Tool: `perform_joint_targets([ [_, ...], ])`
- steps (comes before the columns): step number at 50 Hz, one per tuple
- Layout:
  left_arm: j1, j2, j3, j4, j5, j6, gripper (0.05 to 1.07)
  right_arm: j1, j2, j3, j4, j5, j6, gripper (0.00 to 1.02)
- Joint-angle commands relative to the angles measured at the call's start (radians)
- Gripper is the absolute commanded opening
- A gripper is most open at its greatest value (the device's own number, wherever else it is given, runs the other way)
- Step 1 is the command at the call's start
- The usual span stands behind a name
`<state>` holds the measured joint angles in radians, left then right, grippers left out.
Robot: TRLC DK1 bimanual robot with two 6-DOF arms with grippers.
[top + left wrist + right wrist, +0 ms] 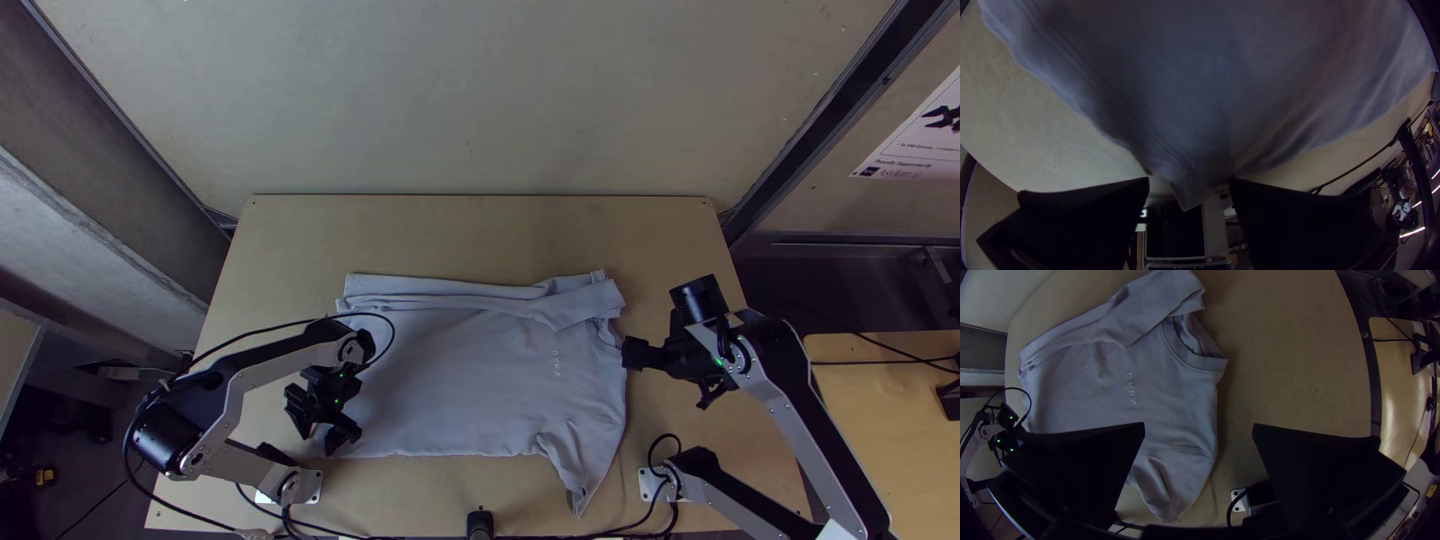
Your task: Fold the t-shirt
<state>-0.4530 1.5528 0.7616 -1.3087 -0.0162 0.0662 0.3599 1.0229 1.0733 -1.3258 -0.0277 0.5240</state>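
Note:
The light grey t-shirt (470, 370) lies mostly spread, its far long side turned inward in a strip with a sleeve (590, 300) over it. The other sleeve (583, 465) points at the table's near edge. My left gripper (322, 420) is open at the shirt's near left corner; in the left wrist view, a corner of the shirt (1195, 115) hangs between the parted fingers of the left gripper (1190, 182). Right of the collar, my right gripper (668, 380) is open. The right wrist view has the shirt (1110, 390) beside the open right gripper (1199, 429).
The wooden table (480, 230) has bare surface beyond the shirt and to its right. Black cables (400, 537) run along the near edge, around a small black post (480, 524). A second table (890, 380) stands at the right.

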Motion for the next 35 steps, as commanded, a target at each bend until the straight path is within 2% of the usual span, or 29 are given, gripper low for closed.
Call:
perform_joint_targets([
  [1,-0.004,0.047,-0.015,-0.008,-0.002,0.029,0.53,0.004,0.008,-0.023,-0.012,-0.006,0.004,0.99],
  [4,-0.003,0.066,-0.015,-0.004,0.005,0.035,0.4,0.007,0.008,-0.03,-0.015,-0.006,0.002,0.98],
  [8,-0.003,0.064,-0.019,0.032,0.012,0.049,0.07,0.014,0.008,-0.044,-0.036,-0.026,0.002,0.98],
  [13,0.013,0.07,-0.021,0.032,0.065,0.078,0.08,0.028,0.023,-0.07,-0.084,-0.075,0.002,0.98],
  [23,0.028,0.05,-0.001,0.023,0.064,0.081,0.08,0.065,0.042,-0.188,-0.107,-0.156,0.022,0.98],
  [35,0.033,0.009,0.019,0.011,0.064,0.073,0.08,0.152,0.158,-0.28,-0.105,-0.202,0.03,0.95],
])
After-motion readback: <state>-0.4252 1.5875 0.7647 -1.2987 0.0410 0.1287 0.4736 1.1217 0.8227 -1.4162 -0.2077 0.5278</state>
